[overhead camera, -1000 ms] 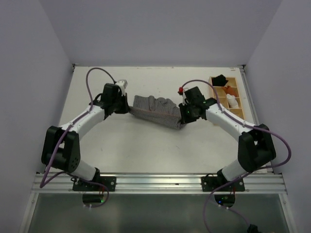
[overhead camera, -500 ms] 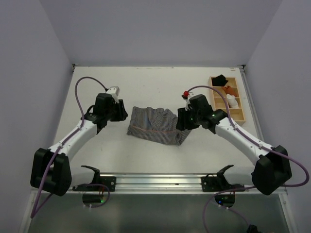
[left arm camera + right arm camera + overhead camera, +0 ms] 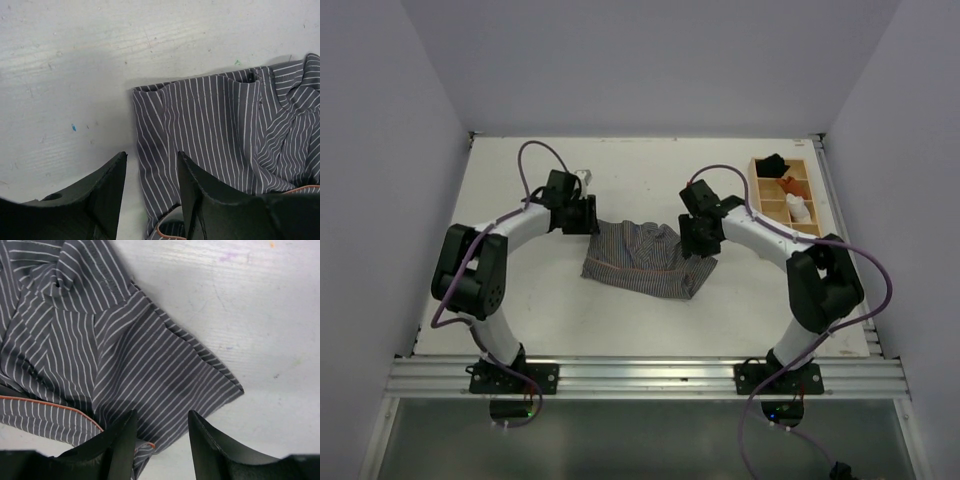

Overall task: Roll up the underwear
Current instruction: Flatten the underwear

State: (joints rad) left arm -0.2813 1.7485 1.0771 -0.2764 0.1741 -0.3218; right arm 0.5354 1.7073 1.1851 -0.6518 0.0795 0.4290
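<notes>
The striped underwear [image 3: 645, 258] lies rumpled on the desk [image 3: 570, 310] at the middle of the top view; the left end effector [image 3: 151, 157] stands partly open over its upper-left corner, gripping nothing; the right end effector [image 3: 162, 415] stands likewise parted over the upper-right corner, with cloth under the gap but unclamped.

The underwear [image 3: 645, 258] is dark grey with fine white stripes and thin orange-pink edging. Table [image 3: 570, 310]: off-white, faintly scuffed. Left gripper [image 3: 151, 156] and right gripper [image 3: 162, 414]: black. Cable [image 3: 533, 144]: purple. Tray [image 3: 807, 233]: pale wood.
</notes>
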